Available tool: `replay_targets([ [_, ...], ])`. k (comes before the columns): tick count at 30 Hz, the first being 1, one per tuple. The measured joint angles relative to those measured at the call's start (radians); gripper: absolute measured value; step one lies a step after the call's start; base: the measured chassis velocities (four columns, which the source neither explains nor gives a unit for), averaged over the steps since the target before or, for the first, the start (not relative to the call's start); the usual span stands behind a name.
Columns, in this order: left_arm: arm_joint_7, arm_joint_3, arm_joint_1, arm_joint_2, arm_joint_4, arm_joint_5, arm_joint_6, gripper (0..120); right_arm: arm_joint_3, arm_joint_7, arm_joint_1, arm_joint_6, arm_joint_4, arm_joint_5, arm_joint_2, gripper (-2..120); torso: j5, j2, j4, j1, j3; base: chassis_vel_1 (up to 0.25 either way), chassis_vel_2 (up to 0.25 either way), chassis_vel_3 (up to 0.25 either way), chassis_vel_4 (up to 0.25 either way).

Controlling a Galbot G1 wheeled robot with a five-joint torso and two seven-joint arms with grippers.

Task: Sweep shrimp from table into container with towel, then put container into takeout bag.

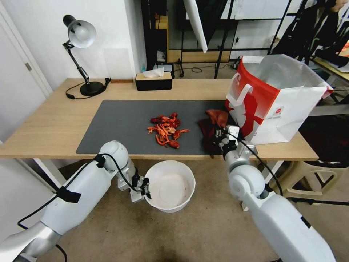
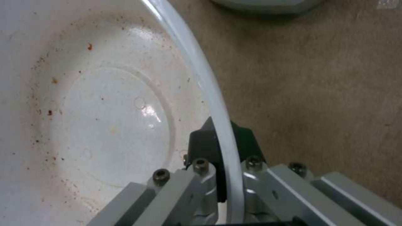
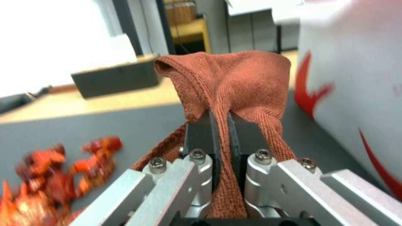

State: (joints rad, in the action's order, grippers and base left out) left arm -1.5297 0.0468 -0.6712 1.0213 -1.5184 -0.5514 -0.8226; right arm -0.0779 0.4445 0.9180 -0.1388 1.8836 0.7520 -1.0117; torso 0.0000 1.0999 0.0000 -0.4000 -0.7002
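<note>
White bowl waiting below the table edge, cloth ready to sweep.

Left gripper (image 1: 146,190) pinches the bowl (image 1: 171,186) by its rim, seemingly as a catcher; right gripper (image 1: 221,135) is clamped on the rust cloth (image 1: 212,122) beside the shrimp (image 1: 166,129) on the table (image 1: 43,123); bag (image 1: 276,102) stands behind.

white walls (image 1: 109,32), tan carpet (image 1: 203,233), black shelving (image 1: 225,25)

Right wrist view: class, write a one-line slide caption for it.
Right hand shut on the rust-brown towel, shrimp beside it on the grey mat.
</note>
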Motion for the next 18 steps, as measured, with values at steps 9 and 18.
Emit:
replay_targets([
  [9, 0.000, -0.004, -0.003, -0.001, -0.001, 0.000, 0.000, 0, 0.021, -0.055, -0.090, 0.024, -0.041, 0.046, 0.050, 2, 0.0002, 0.000, 0.0000, 0.000, 0.000, 0.000, 0.000, 0.000, 0.000],
  [18, 0.000, -0.011, -0.005, -0.004, -0.001, 0.001, 0.000, 0, 0.059, -0.104, -0.194, 0.036, -0.094, 0.097, 0.087, 2, -0.0001, 0.000, 0.0002, 0.000, 0.000, 0.000, 0.000, 0.000, 0.000],
])
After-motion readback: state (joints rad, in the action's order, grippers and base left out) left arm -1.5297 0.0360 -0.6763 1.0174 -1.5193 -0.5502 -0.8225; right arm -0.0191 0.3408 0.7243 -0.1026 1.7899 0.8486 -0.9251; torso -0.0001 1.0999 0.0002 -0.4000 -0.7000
